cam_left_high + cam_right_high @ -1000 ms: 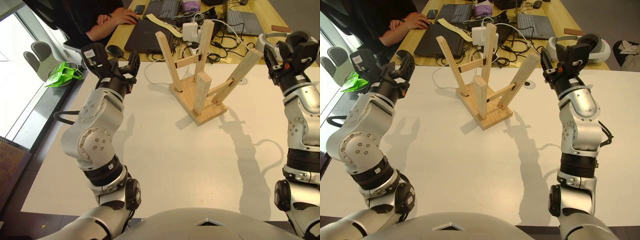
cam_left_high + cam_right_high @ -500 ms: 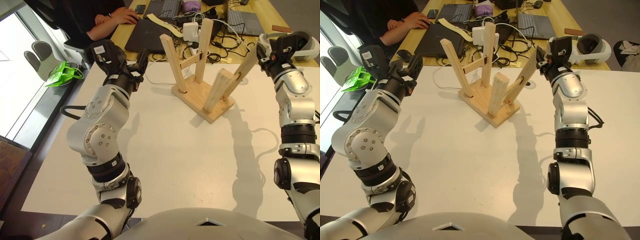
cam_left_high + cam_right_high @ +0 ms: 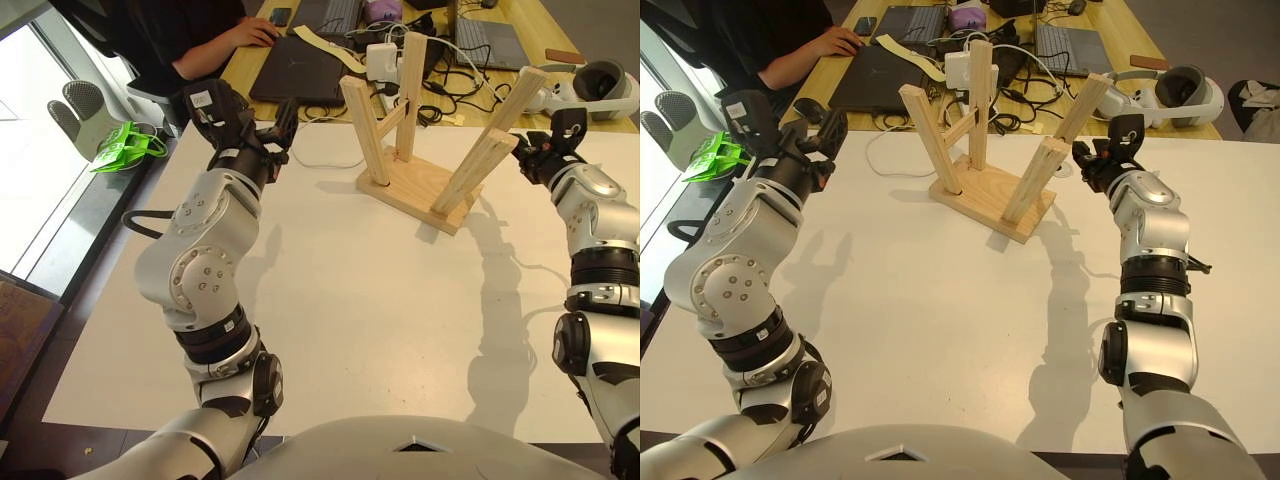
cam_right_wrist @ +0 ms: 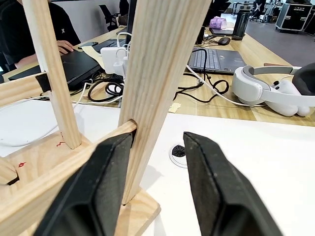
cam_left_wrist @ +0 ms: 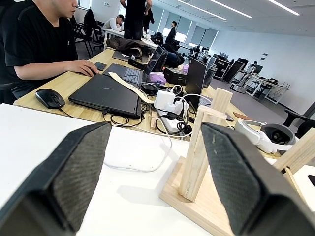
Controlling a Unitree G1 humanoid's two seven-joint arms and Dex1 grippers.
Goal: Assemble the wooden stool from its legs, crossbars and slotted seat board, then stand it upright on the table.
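The wooden stool [image 3: 420,197] lies upside down at the back of the white table [image 3: 360,330]. Its seat board rests flat and its legs [image 3: 368,132] point up, joined by crossbars. My right gripper [image 3: 533,156] is open, right beside the middle of the stool's far right leg; that leg stands just past its fingers [image 4: 211,182]. My left gripper [image 3: 262,130] is open and holds nothing, over the table's far left part, well to the left of the stool [image 5: 197,157].
Behind the table stands a wooden desk [image 3: 250,60] with laptops, cables, a white power adapter [image 3: 382,62] and a white headset [image 3: 600,85]. A person's hand rests by a laptop there. A green bag [image 3: 120,148] lies off the table's left edge.
The stool is still lying flat on its seat board. My right gripper has come down and forward beside a leg. My left arm shifted slightly toward the stool.
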